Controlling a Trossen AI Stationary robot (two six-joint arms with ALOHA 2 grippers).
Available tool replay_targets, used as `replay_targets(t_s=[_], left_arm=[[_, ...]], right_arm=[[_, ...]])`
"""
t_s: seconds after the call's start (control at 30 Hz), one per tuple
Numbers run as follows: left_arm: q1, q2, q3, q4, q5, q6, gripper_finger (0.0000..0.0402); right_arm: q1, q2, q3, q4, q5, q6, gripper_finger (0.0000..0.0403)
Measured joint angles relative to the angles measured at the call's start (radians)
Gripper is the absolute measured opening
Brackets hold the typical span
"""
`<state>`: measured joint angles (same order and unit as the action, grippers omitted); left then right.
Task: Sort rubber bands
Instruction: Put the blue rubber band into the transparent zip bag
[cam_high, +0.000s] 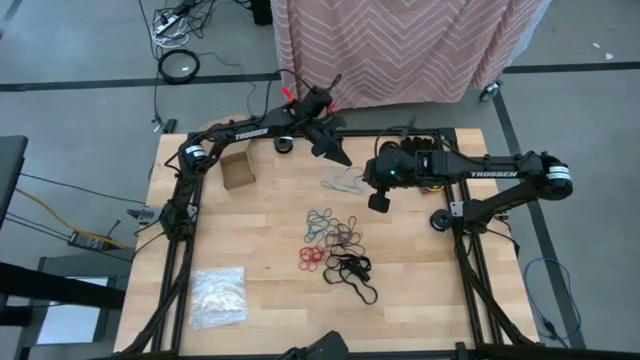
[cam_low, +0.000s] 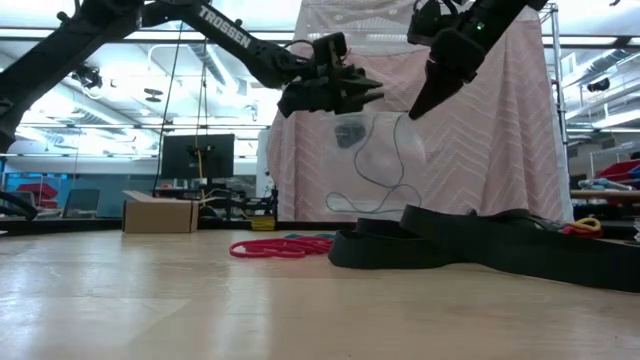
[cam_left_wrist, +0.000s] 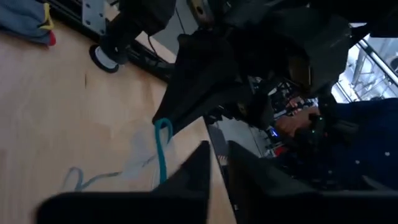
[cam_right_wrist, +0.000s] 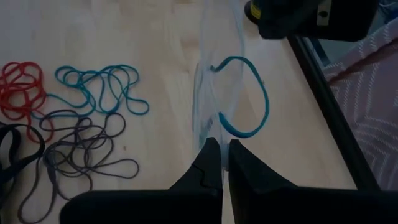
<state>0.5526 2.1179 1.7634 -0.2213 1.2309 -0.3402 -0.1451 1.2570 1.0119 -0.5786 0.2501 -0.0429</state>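
A clear plastic bag (cam_low: 385, 150) hangs between my two grippers above the table's far middle, with a teal rubber band (cam_right_wrist: 249, 93) inside it. My left gripper (cam_low: 368, 92) is closing at the bag's top on one side. My right gripper (cam_right_wrist: 224, 152) is shut on the bag's other side. The loose rubber bands lie on the table in heaps by colour: teal (cam_right_wrist: 99, 87), red (cam_right_wrist: 22, 87), grey (cam_right_wrist: 81, 149) and black (cam_high: 352, 275). My left gripper comes almost level from the table's far left side and closes on the bag's upper edge (cam_low: 352, 118). Its own fingers hide the place of contact. The bag hangs below it, clear of the table. My right gripper pinches the bag's thin clear edge (cam_right_wrist: 214, 127) between its two fingers, slanting down from the table's right side. One layer or several, I cannot tell. The bag hangs slack between the two grippers with the teal band in it.
A small cardboard box (cam_high: 237, 168) stands at the far left. A second clear bag (cam_high: 218, 297) lies flat at the near left. The black frame rails (cam_high: 470, 270) run along both sides of the table. A pink patterned cloth (cam_high: 400, 45) hangs beyond the far edge.
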Motion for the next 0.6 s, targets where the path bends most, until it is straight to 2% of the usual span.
replay_targets(t_s=[0.1,0.27,0.33,0.47,0.6], left_arm=[[-0.001,0.000,0.000,0.003,-0.026,0.027,0.0010],[-0.010,-0.029,0.000,-0.007,-0.300,0.158,0.0004],[-0.016,-0.037,0.002,-0.009,-0.369,0.196,0.0004],[-0.043,-0.035,0.001,-0.046,-0.311,0.202,0.0002],[-0.079,-0.036,0.001,-0.179,-0.290,0.279,0.0002]], right_arm=[[-0.001,0.000,0.000,0.000,0.001,0.000,0.0000],[-0.001,0.000,0.000,0.000,0.017,0.020,0.0000],[-0.001,0.000,0.000,0.003,0.018,0.022,0.0000],[-0.001,0.000,0.000,0.002,0.018,0.022,0.0000],[-0.012,0.000,0.000,0.002,0.017,0.018,0.0000]])
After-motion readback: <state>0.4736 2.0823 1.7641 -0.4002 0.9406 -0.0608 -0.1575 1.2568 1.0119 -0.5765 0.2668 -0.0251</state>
